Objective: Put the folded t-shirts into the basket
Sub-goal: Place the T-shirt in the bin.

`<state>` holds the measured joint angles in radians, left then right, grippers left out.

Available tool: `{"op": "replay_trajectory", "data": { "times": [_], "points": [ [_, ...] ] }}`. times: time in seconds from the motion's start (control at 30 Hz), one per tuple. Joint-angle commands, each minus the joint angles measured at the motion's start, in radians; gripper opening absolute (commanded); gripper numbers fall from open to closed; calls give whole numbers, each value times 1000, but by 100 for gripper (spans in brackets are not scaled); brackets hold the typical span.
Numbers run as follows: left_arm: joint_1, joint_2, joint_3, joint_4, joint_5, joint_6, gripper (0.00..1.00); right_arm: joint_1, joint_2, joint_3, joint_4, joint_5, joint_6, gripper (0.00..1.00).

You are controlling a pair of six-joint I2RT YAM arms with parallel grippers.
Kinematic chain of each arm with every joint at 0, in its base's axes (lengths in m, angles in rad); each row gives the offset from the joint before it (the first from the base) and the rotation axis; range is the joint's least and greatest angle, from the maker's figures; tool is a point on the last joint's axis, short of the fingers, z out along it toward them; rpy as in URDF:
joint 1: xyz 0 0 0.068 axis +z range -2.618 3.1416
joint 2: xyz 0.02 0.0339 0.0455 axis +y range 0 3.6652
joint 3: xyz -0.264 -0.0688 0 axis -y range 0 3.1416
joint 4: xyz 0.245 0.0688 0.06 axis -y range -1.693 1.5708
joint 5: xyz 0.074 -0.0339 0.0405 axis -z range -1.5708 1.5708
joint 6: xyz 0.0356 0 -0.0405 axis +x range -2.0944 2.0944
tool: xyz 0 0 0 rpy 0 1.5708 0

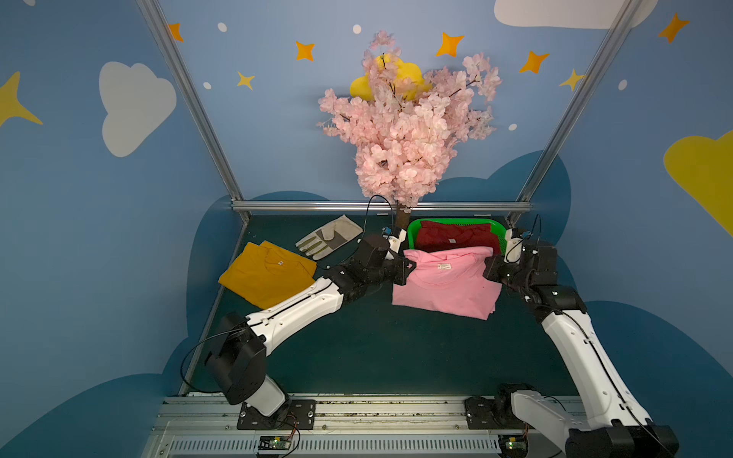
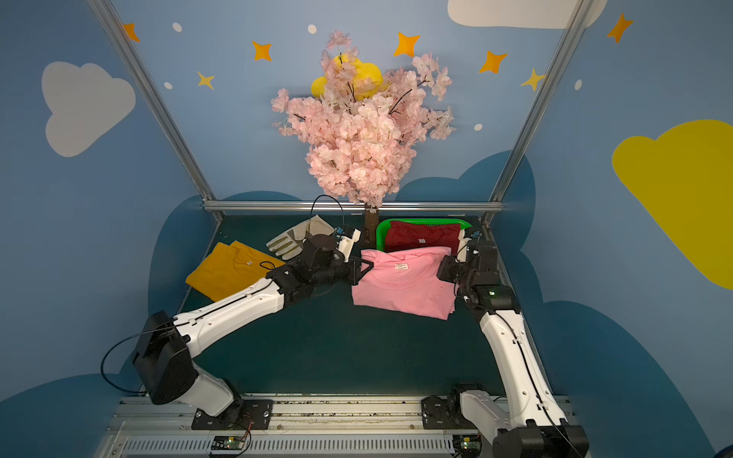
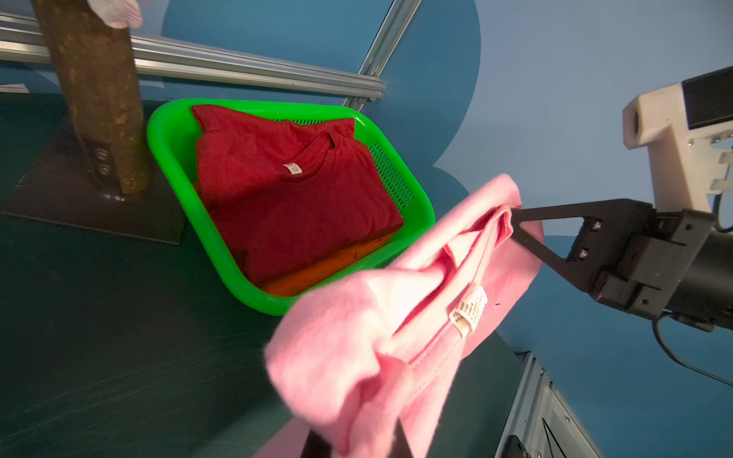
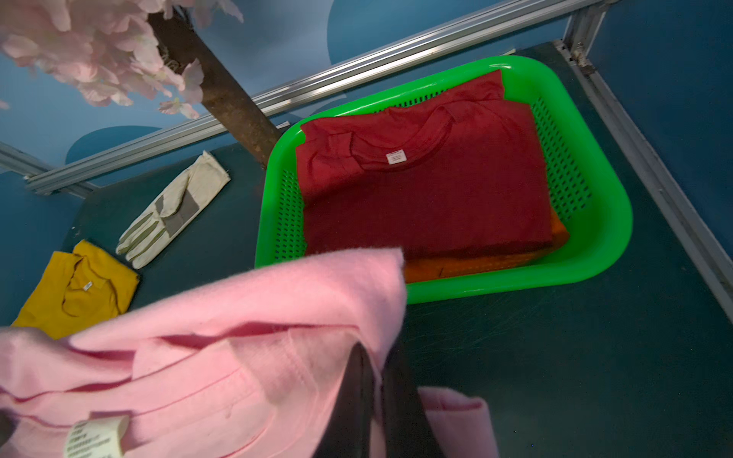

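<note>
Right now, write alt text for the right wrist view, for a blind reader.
Black fingers pinch a pink t-shirt before a green basket holding a red t-shirt over an orange t-shirt. A yellow t-shirt and glove lie outside it.

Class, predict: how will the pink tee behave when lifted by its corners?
Probably floppy: the pink tee hangs limp below the left hand and right hand. Likely light: two pinches raise its collar end. Folds may slip; its layers gape.

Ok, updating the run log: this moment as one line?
left gripper: shut on pink t-shirt | right gripper: same | basket: red t-shirt over orange t-shirt | mustard t-shirt: table
</note>
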<state>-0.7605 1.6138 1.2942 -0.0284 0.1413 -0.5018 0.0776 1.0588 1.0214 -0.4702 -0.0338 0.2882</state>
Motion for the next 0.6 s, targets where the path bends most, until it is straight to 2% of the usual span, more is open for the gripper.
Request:
{"op": "replay_trajectory", "data": {
  "times": [0.0, 0.23, 0.57],
  "points": [
    [-11, 71, 99, 42, 20, 8, 3, -22, 39, 63, 20, 109, -29, 0],
    [-14, 235, 324, 60, 3, 35, 3, -65, 169, 223, 42, 179, -63, 0],
    [-18, 457, 592, 91, -72, 87, 3, -84, 440, 484, 71, 262, -155, 0]
  ]
}}
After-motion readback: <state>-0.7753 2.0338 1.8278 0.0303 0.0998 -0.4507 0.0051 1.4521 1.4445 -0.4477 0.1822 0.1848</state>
